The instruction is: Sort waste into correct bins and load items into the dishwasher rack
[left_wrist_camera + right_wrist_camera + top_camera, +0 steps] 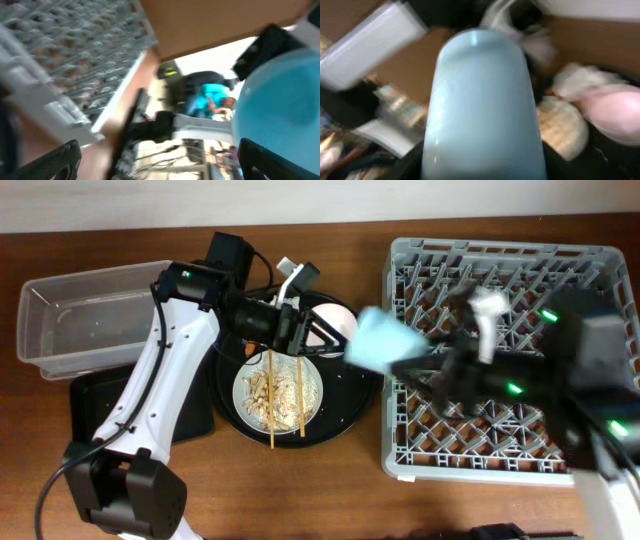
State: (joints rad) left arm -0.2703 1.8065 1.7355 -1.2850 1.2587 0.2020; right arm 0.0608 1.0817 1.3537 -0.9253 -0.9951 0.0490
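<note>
My right gripper (408, 358) is shut on the small blue cup (383, 340) and holds it in the air at the left edge of the grey dishwasher rack (500, 440). The cup fills the right wrist view (480, 100). My left gripper (312, 335) is open and empty above the pink bowl (338, 320), which is partly hidden. The white plate (277, 392) holds beige shredded scraps (268, 388) and two wooden chopsticks (298, 395). The left wrist view is blurred and shows the cup (285, 100) and the rack (65, 50). The tissue and red wrapper are not visible.
The plate and bowl sit on a large round black tray (350, 402). The clear tub (80, 315) stands at the far left, with the shallow black tray (95, 398) in front of it, partly under my left arm.
</note>
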